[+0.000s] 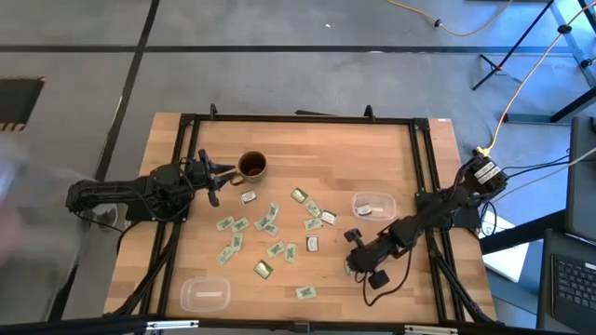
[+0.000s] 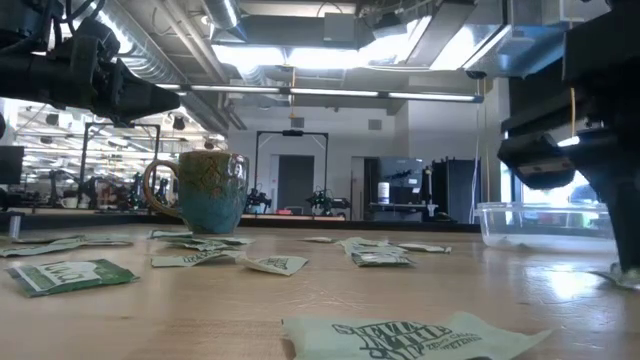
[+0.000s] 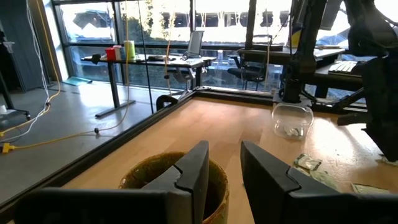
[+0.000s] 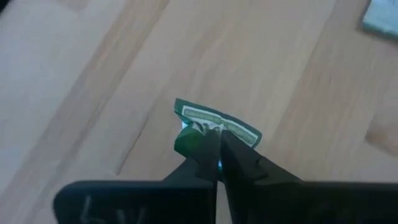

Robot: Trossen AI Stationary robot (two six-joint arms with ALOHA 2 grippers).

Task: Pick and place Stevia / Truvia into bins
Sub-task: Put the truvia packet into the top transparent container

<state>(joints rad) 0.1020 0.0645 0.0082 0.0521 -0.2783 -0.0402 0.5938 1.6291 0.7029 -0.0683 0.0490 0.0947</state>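
Several green-and-white Stevia sachets [image 1: 268,223] lie flat, scattered over the middle of the wooden table. My right gripper [image 4: 217,155] slants down at the table's near right and is shut on one sachet [image 4: 231,127], which buckles upward on the wood. One clear bin [image 1: 358,199] at the right holds a sachet; a second bin [image 1: 185,289] stands at the near left. My left gripper [image 3: 225,180] hovers open and level just left of the brown mug [image 1: 252,167], touching nothing. My right gripper pinches the sachet's near edge [image 4: 198,129] between its two fingertips. The fingers slant down from the table's right. The paper is bowed up at the pinch, and its far edge [image 4: 249,132] still lies on the table.
The mug [image 2: 205,190] stands far left of centre, just right of my left gripper. A black metal frame [image 1: 421,158] runs along the table's edges. Loose sachets [image 2: 70,273] lie between the two bins; bare wood shows at the far right.
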